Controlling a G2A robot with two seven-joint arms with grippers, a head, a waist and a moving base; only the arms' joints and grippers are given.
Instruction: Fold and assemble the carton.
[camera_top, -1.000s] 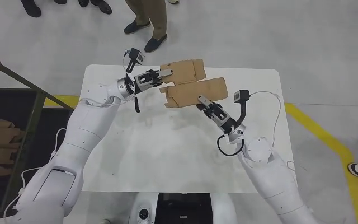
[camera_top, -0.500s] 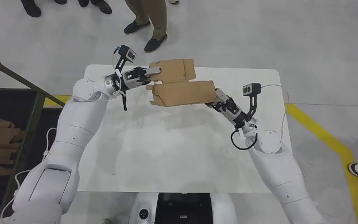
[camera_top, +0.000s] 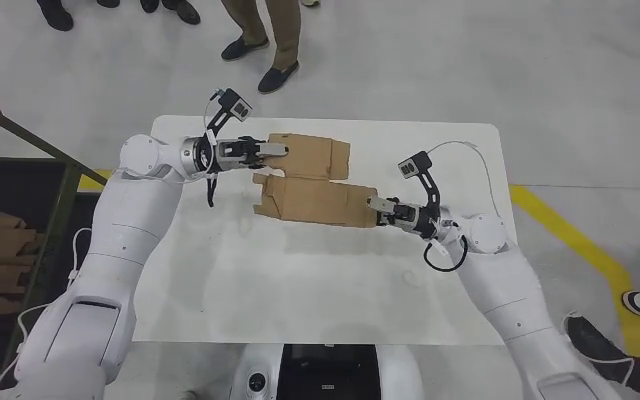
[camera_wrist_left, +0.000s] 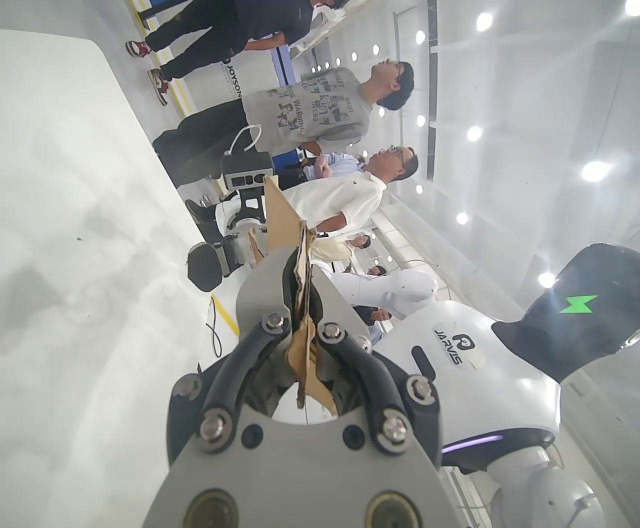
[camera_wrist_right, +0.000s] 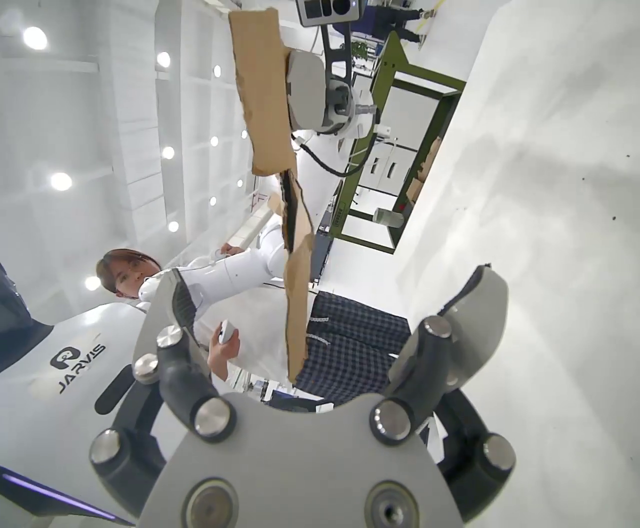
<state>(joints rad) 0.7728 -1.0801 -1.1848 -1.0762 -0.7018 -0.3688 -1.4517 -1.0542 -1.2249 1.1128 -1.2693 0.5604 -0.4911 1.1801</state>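
- The left gripper (camera_wrist_left: 300, 265) is clamped tight on the carton (camera_top: 315, 200). Its two fingers pinch the edge of the farther panel at that panel's left end.
- The right gripper (camera_top: 372, 206) is spread wide at the right end of the nearer panel. The cardboard edge runs between its fingers (camera_wrist_right: 175, 300) and touches neither of them.
- The carton is a flattened brown sheet with its broad face up. It consists of two long panels side by side, the nearer one offset a little toward the right arm.
- Its long axis runs left to right, roughly along the table's far edge, dipping slightly toward the robot at the right end.
- It sits over the far half of the white table (camera_top: 300, 290), between the two arms.
- A dark-green metal frame (camera_top: 40, 160) stands off the table's left side, well apart from the carton.
- A yellow floor line (camera_top: 570, 235) runs past the table's right side.
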